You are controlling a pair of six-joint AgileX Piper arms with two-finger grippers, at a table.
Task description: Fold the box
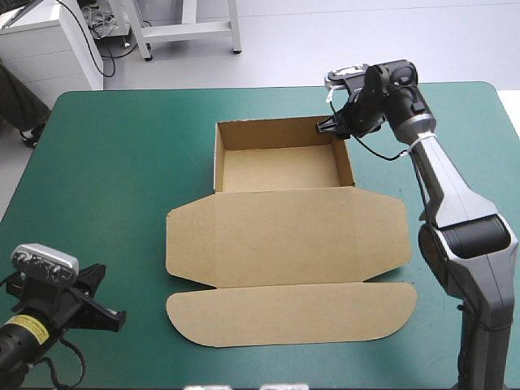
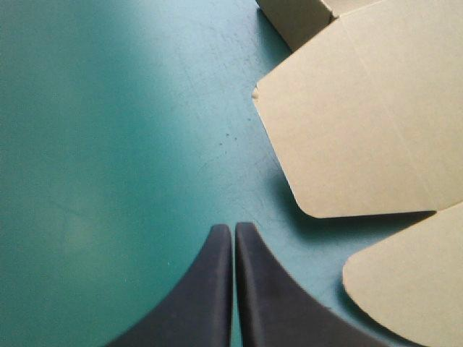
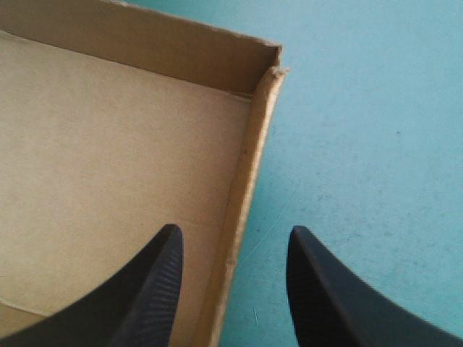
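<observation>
In the middle of the desk (image 1: 122, 162) lies one box (image 1: 284, 203) of plain brown board, matt and smooth, with fine creases at its fold lines. Its far part is an open tray (image 1: 280, 169) with four raised walls. The lid (image 1: 325, 244) lies flat on the teal-green cover toward the near edge, with a slanted tab at each side. It ends in one long flap (image 1: 292, 313) with rounded ends.

The right jaws are spread astride the tray's right wall (image 3: 242, 217) near its far right corner, one inside the tray, one outside over the cover. I cannot tell whether either touches the board. From above, the wrist hides most of them.

The left jaws are pressed together over bare cover at the desk's near left corner, apart from the lid. That wrist view cuts the box down to a tray corner (image 2: 296, 18), one tab (image 2: 354, 123) and an end of the flap (image 2: 412, 289).
</observation>
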